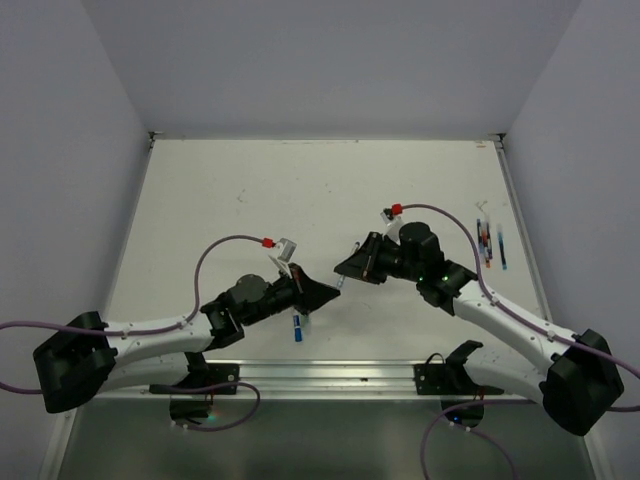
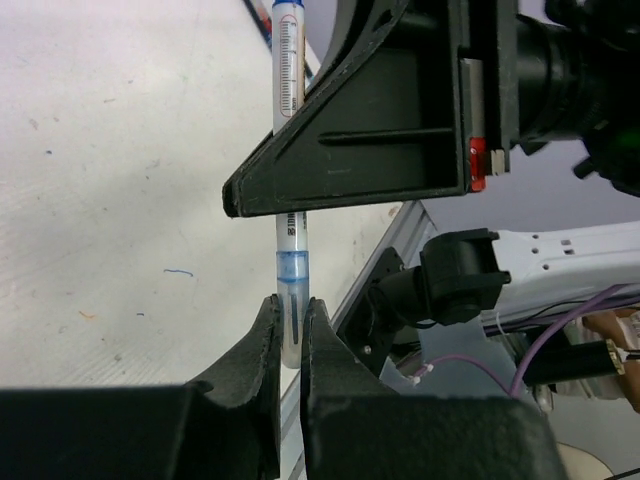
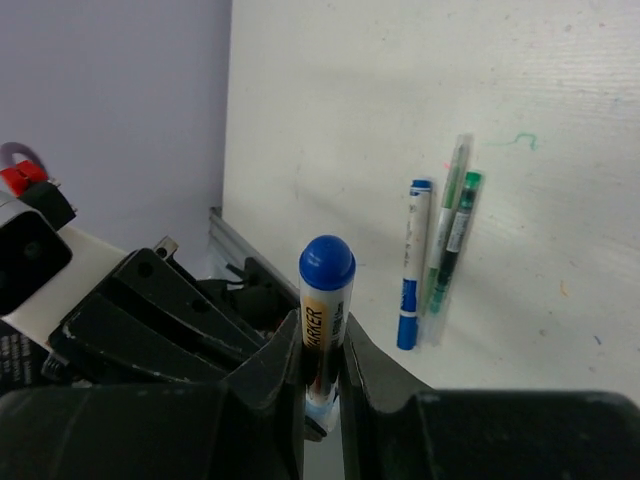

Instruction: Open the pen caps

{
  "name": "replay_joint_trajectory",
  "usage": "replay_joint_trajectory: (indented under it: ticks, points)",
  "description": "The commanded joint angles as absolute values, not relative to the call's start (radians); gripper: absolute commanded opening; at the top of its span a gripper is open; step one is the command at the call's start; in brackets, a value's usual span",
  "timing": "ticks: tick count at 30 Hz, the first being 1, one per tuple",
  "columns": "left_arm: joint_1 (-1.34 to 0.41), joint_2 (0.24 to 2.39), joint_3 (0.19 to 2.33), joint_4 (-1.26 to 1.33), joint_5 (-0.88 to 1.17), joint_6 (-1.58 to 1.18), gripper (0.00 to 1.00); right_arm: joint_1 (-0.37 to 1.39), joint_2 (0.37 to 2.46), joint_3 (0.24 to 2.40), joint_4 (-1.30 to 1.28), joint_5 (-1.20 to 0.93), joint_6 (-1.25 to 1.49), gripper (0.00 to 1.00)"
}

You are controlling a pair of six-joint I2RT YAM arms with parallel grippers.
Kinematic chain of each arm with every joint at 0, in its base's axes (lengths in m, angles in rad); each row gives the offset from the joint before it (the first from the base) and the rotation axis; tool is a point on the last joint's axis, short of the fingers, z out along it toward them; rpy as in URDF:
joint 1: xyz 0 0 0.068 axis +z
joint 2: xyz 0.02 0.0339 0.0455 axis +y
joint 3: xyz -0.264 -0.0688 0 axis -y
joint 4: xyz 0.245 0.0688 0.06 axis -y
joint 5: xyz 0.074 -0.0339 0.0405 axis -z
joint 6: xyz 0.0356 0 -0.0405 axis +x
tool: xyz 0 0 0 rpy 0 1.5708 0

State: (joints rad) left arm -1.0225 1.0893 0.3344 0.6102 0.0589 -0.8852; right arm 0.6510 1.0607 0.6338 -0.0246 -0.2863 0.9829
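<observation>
One white pen [image 2: 288,70] with a blue end [image 3: 327,262] is held in the air between both grippers. My left gripper [image 2: 290,305] is shut on its clear cap [image 2: 290,335], just below a blue band. My right gripper [image 3: 322,325] is shut on the barrel labelled MARKER [image 3: 322,335]. No gap shows between cap and barrel. In the top view the left gripper [image 1: 322,295] and right gripper [image 1: 352,266] face each other tip to tip at the table's middle. More pens [image 3: 413,265], blue-white and green [image 3: 452,240], lie side by side on the table.
The blue-white and green pens [image 1: 490,243] lie near the table's front edge. A small blue piece [image 1: 298,330] lies on the table under the left arm; I cannot tell if it is a cap or a pen. A metal rail [image 1: 330,375] runs along the near edge.
</observation>
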Motion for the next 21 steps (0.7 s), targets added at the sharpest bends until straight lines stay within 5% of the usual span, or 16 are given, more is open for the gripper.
replay_joint_trajectory:
  ticks: [1, 13, 18, 21]
  points:
    - [-1.068, 0.980, 0.238, 0.649, 0.391, -0.919, 0.00, 0.453, 1.083, 0.706, 0.213, -0.127, 0.908, 0.00]
    - [-1.066, 0.917, 0.199, 0.672, 0.422, -0.931, 0.00, 0.319, 1.094, 0.643, 0.405, -0.331, 0.937, 0.00]
    - [-1.068, 0.948, 0.322, 0.412, 0.329, -0.835, 0.00, 0.327, 1.091, 0.666, 0.329, -0.376, 0.899, 0.00]
    - [-1.068, 0.936, 0.399, 0.273, 0.236, -0.759, 0.41, 0.330, 1.062, 0.679, 0.240, -0.400, 0.856, 0.00]
